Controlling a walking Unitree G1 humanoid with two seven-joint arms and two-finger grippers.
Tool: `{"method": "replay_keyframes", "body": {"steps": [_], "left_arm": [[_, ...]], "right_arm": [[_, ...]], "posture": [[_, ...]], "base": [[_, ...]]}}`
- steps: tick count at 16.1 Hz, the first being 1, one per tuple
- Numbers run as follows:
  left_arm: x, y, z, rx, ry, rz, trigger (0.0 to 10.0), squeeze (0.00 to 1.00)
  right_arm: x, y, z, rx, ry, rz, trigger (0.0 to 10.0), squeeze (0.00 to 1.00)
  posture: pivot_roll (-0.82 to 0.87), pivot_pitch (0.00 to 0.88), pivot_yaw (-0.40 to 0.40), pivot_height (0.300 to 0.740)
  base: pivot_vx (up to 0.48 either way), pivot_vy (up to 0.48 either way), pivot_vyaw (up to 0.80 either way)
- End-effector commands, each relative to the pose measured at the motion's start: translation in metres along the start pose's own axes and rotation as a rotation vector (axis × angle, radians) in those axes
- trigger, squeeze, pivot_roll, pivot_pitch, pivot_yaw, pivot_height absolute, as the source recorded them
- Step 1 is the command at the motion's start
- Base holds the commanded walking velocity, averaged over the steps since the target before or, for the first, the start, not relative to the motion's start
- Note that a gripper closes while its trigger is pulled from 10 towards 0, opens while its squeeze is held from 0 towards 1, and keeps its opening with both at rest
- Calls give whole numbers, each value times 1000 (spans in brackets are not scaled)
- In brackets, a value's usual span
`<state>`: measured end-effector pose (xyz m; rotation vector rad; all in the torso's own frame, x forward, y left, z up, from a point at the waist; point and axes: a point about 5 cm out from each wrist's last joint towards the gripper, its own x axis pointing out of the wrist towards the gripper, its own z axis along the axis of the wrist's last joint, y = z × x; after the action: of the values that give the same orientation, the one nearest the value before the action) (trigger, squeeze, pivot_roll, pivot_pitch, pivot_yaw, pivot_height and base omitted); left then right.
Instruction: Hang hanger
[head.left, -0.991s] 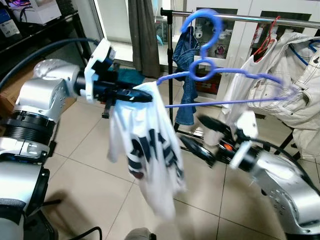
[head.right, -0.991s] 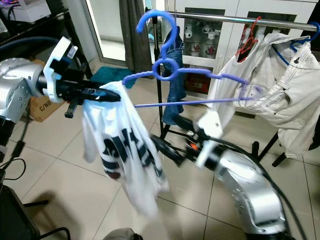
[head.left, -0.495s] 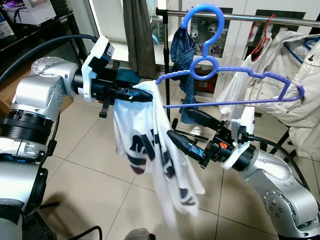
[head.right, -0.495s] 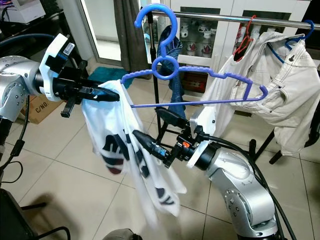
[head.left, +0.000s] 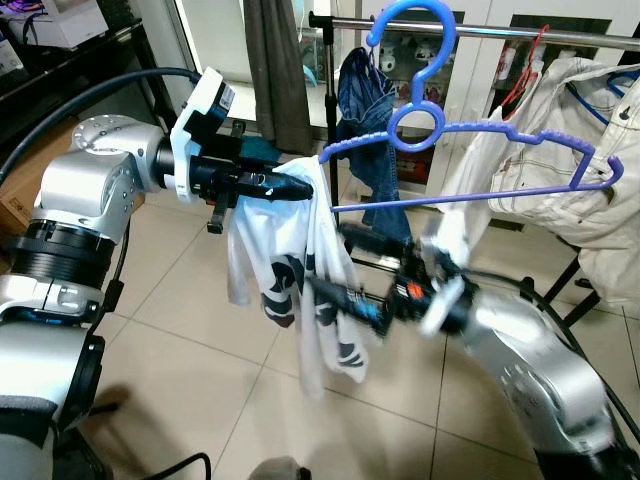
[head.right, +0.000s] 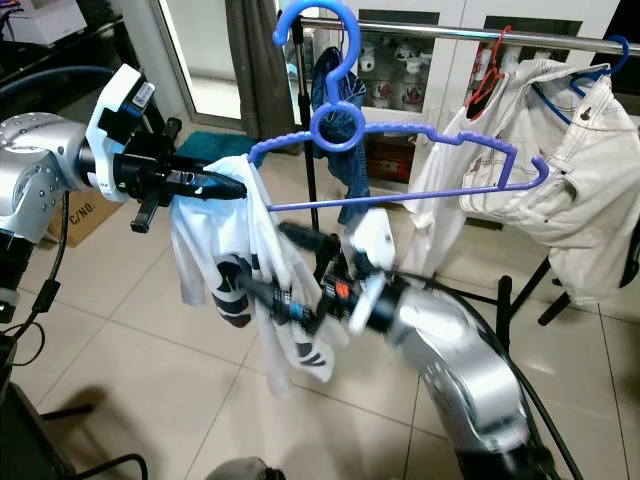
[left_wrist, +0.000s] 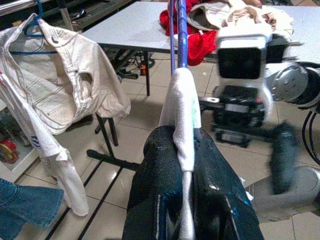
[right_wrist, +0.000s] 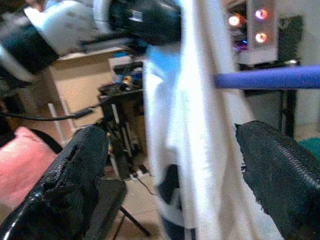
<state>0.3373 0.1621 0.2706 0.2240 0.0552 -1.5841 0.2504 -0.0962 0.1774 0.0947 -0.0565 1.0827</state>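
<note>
Left gripper (head.left: 300, 187): black fingers pinched together on the white shirt (head.left: 310, 270) and on the end of the blue hanger (head.left: 470, 150) beneath the cloth, holding both up at chest height in front of the rack.

Right gripper (head.left: 340, 265): fingers spread wide, one each side of the hanging shirt, clasping nothing (blurred in the head views).

Blue hanger: tilted, far end higher; its hook (head.left: 410, 40) sits up at the level of the rail (head.left: 560, 35) but does not look to be over it yet.

Shirt: draped from the hanger's near end only, bunched and hanging straight down.

Rack: cream jacket (head.left: 560, 170) and jeans (head.left: 370, 130) already hang there, with a bare stretch of rail between them.

Step in hand, as judged: steady the shirt, then lift the hook over the rail.

Doing it well: keep the left pinch firm, raise the hook above the bare stretch, lower it squarely, and free the fingers only once the hook bears the weight.
</note>
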Motion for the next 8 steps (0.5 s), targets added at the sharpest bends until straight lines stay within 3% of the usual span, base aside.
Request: {"method": "replay_keyframes", "body": {"steps": [1, 5, 8], "left_arm": [[-4, 0, 11, 42, 10, 6, 0, 0], [-6, -1, 7, 36, 32, 14, 0, 0], [-2, 2, 7, 48, 20, 40, 0, 0]], "right_arm": [[1, -5, 3, -22, -10, -22, 10000, 0], [-7, -8, 8, -35, -16, 3, 10000, 0], [-5, 9, 12, 14, -62, 127, 10000, 0]], "posture": [[169, 33, 113, 740], [168, 33, 108, 740], [162, 32, 110, 740]], "base": [[0, 0, 0], [0, 0, 0], [0, 0, 0]]}}
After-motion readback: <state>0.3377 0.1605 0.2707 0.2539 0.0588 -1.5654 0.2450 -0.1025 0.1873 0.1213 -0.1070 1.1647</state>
